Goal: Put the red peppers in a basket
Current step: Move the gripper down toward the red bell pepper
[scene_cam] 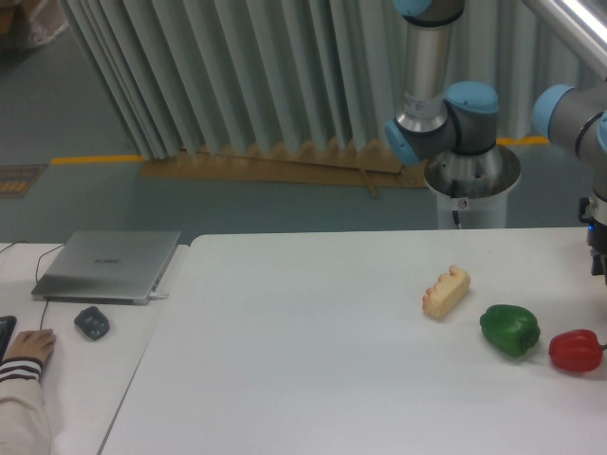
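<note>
At the far left edge, a person's hand [28, 346] in a striped cuff rests on a separate side table, well to the left of the green bell pepper [510, 329], which serves as landmark. A dark computer mouse [92, 323] lies just right of that hand, and a closed silver laptop [107, 265] sits behind the mouse. The white tabletop [303, 351] begins right of the laptop. On it, a beige ridged bread-like piece [446, 291] lies up and to the left of the green bell pepper, near it but apart. The red pepper [576, 350] sits just right of the green bell pepper, slightly nearer the camera, close beside it without clear contact, near the right edge of the view. No basket shows in view. Behind the green bell pepper, beyond the tabletop, stands the robot base [469, 185] with blue-capped joints. Above and right of the red pepper, a dark part of the arm's wrist [597, 242] reaches the frame edge; the gripper itself is cut off, so whether its fingers are apart or together cannot be told.
</note>
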`<state>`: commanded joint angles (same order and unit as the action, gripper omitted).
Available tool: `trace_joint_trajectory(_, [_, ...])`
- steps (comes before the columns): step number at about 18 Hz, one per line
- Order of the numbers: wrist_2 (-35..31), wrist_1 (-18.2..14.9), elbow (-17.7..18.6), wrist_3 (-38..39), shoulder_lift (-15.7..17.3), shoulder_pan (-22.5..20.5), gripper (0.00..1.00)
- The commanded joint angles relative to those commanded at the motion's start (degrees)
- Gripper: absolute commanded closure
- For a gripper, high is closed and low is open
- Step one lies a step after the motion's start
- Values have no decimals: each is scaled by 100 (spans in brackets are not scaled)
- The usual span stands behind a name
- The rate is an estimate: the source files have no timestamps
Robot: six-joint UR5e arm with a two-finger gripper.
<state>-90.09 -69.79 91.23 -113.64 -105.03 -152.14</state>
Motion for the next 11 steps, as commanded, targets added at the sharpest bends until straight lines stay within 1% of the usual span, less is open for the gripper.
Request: trace_joint_trajectory(11, [18,9,0,18,-97,18,0])
